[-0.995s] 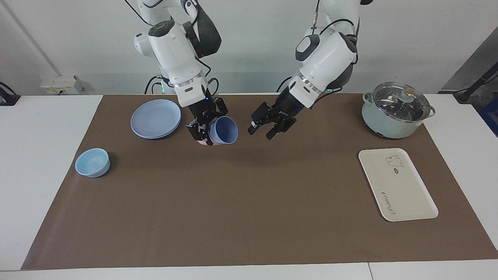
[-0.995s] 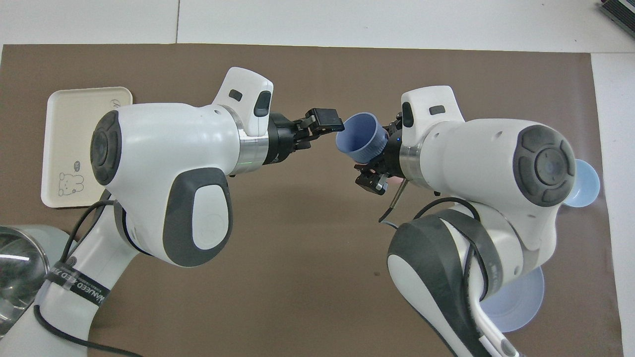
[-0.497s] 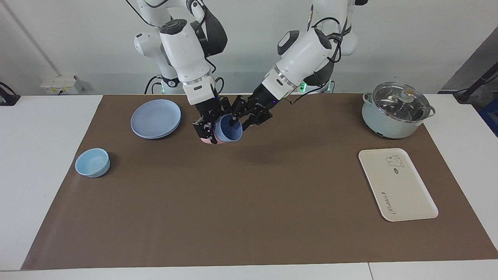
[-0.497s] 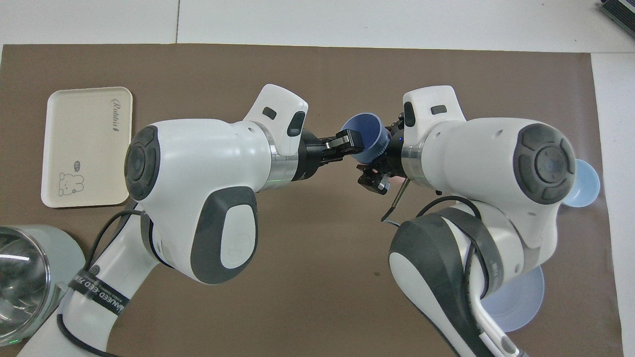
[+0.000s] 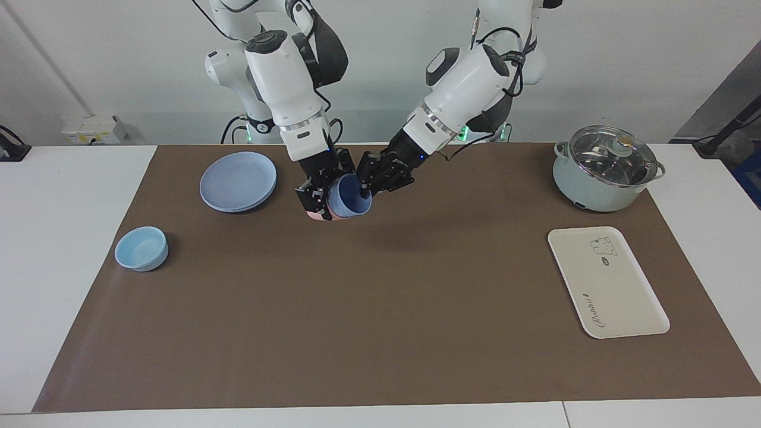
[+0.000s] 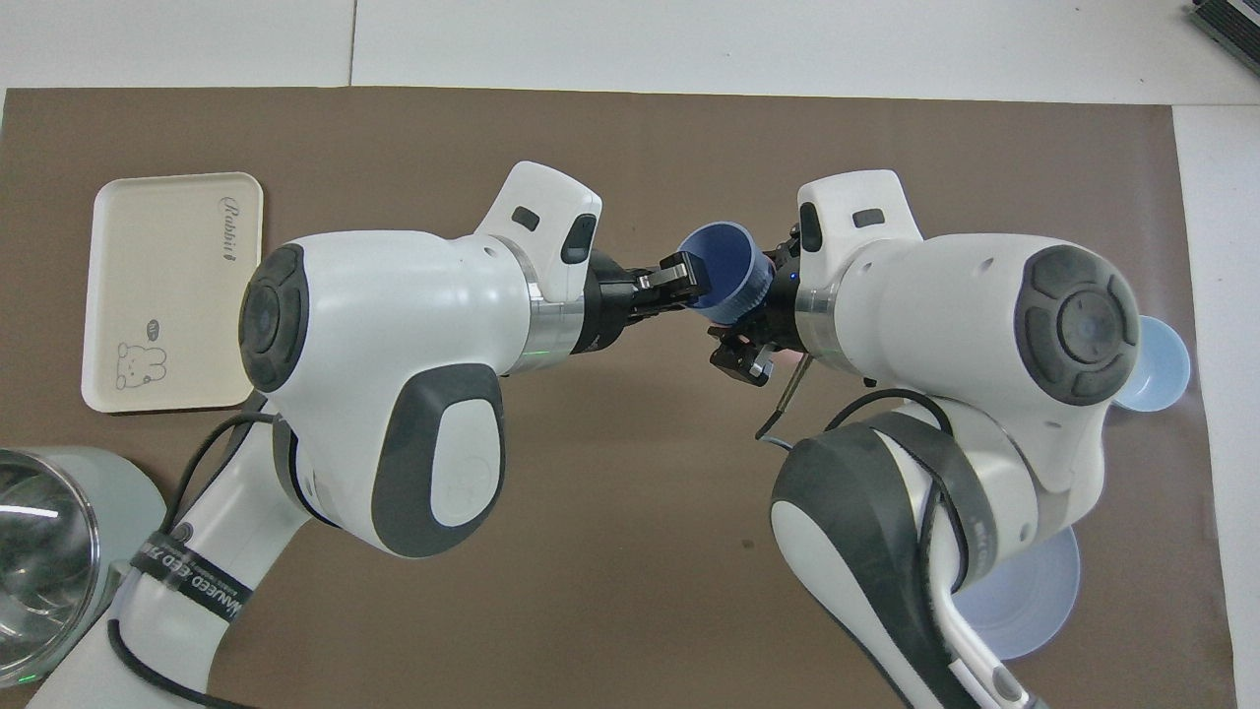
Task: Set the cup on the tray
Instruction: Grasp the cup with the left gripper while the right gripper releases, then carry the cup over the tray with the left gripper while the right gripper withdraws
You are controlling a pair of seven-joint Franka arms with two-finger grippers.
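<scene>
Here both fingers pinch the cup [image 5: 349,201] rim above bare mat [image 5: 386,309]

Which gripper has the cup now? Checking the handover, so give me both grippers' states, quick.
Left gripper: shut on the cup's rim.
Right gripper: shut on the cup stack, pink cup underneath.

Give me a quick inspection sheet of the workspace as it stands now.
Surface: brown mat over a white table.
Job's things: cup in the air, tilted, over the mat; tray bare, toward the left arm's end.
Clutter: plate, bowl, lidded pot; something pink under the cup.
Grippers: left gripper closed on the cup's rim; right gripper grips the cup from the other side.
Cables: black leads along both arms.
Surroundings: white wall, socket strip.
</scene>
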